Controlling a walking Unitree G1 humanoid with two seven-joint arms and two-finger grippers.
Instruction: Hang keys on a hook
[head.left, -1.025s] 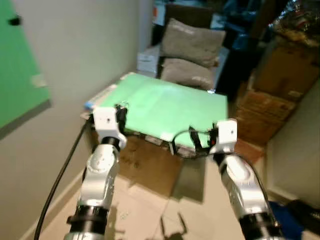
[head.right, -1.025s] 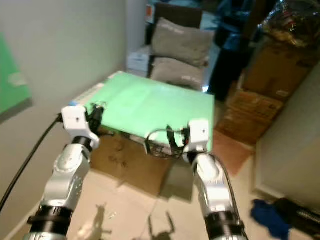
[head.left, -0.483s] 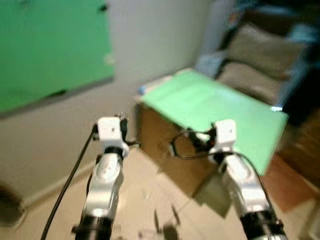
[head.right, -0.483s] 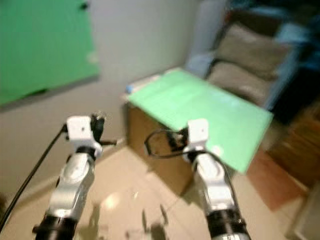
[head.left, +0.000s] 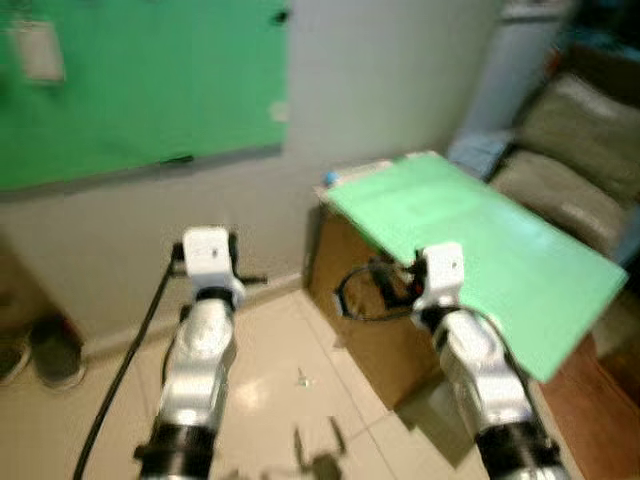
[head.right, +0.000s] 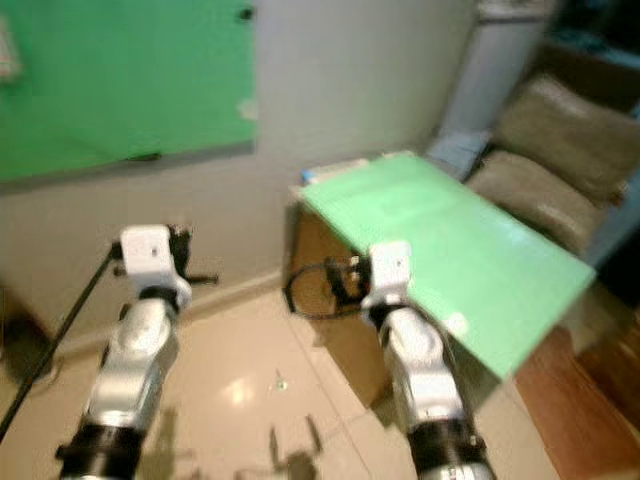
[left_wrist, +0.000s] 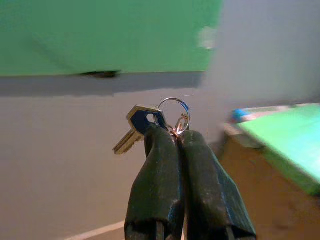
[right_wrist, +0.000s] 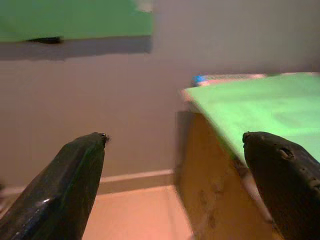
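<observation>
The head views are blurred, so small things there are hard to make out. No hook can be told with certainty: a small dark spot (head.left: 281, 17) sits near the upper corner of the green board (head.left: 140, 90) on the grey wall (head.left: 380, 90), but its shape is not clear. A dark shoe (head.left: 55, 350) lies on the floor at the left, by the wall, partly cut off by the picture edge.

Both arms are raised forward, bent at the elbow. The left hand (left_wrist: 176, 137) points toward the wall below the green board, and its two black fingers (left_wrist: 157, 180) are pressed together, pinching the keys (left_wrist: 150, 122). The right hand (right_wrist: 175, 145) is held in front of the corner of the bench (head.left: 480, 230), and its fingers (right_wrist: 75, 185) stand wide apart with nothing between them.

The keys stick out just past the left fingertips: a thin silver ring (left_wrist: 173, 114) and one brass-coloured key (left_wrist: 131, 132) with a dark blue head, tilted away from the ring to one side. A second small piece hangs inside the ring, too small to tell what it is.

The bench has a light green top over a brown box-like body. Grey cushions (head.left: 575, 150) lie behind it at the right. A black cable (head.left: 125, 370) runs beside the left arm.
</observation>
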